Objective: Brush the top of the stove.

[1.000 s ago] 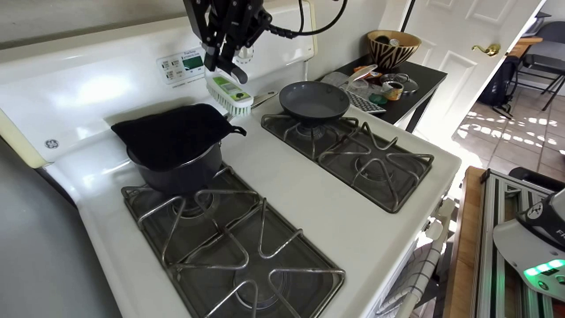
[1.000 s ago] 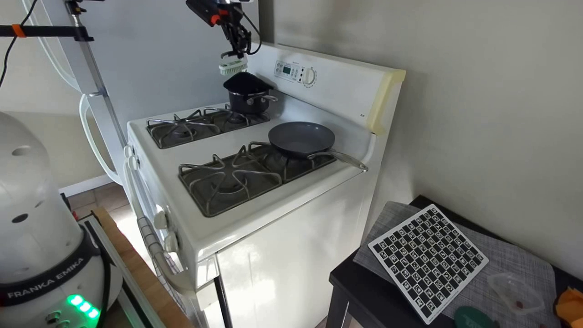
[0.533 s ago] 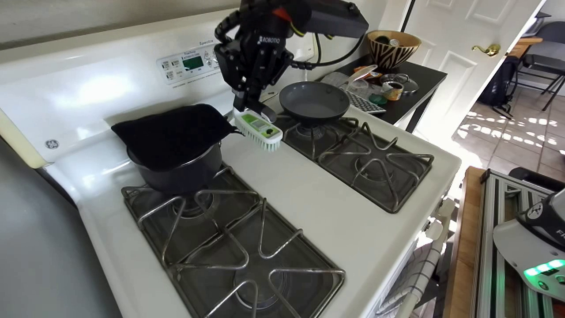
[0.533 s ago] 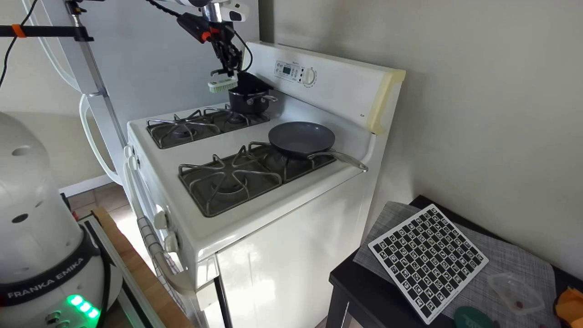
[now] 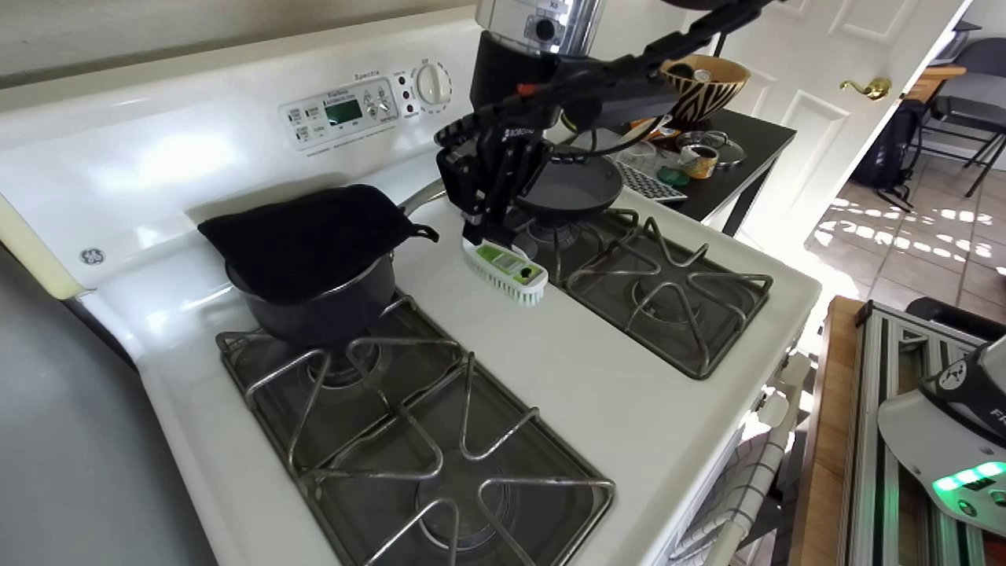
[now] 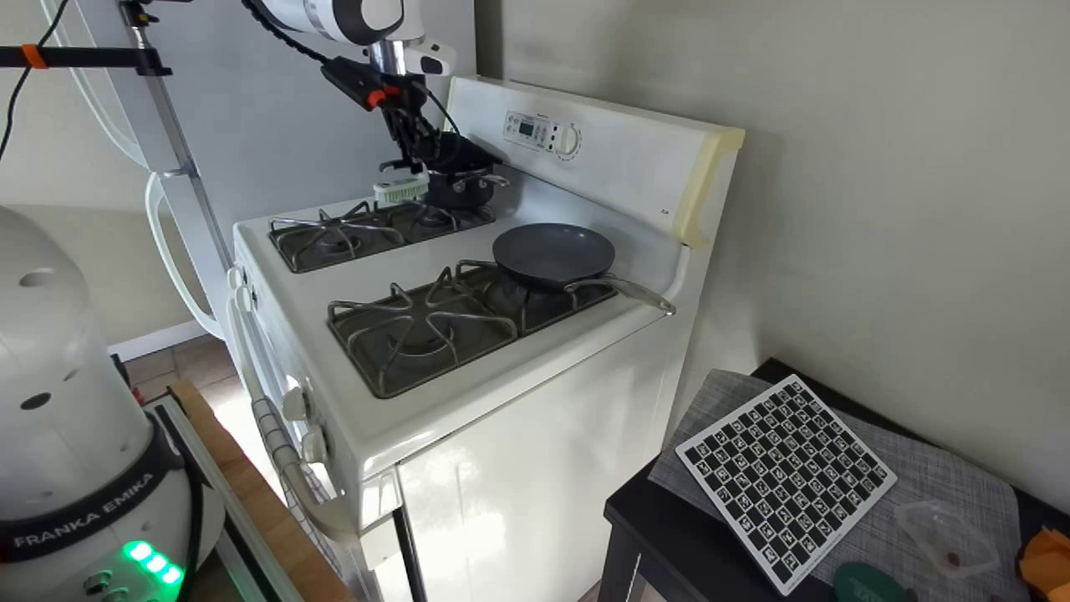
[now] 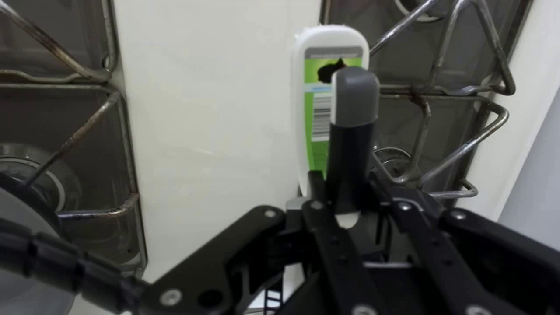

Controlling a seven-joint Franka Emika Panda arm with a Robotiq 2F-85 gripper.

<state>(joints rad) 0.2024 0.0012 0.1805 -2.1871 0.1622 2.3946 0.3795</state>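
The end effector (image 5: 497,237) grips a scrub brush (image 5: 503,258). Beneath it spreads a white gas stove (image 5: 581,369); farther off, a panelled door (image 5: 825,118).

One stove (image 5: 534,369), four burner grates (image 5: 369,475), one brush (image 5: 503,263)

The grates split two and two. There is one pot (image 5: 322,306), one skillet (image 6: 553,253) and just one black cover (image 5: 306,244). The control panel (image 5: 228,141) is a single one, and so are its green display (image 5: 343,112) and its round dial (image 5: 433,83). The scene has one gripper (image 5: 499,239). One robot base (image 6: 84,518) carries three green lights (image 6: 156,563). Beyond these come one dark table (image 6: 627,502), one striped bowl (image 5: 699,102), one patterned board (image 6: 786,483), one green disc (image 6: 868,583), one checked towel (image 5: 731,489). One door (image 5: 833,55) shows, with one handle (image 5: 868,89), and one chair (image 5: 955,112).
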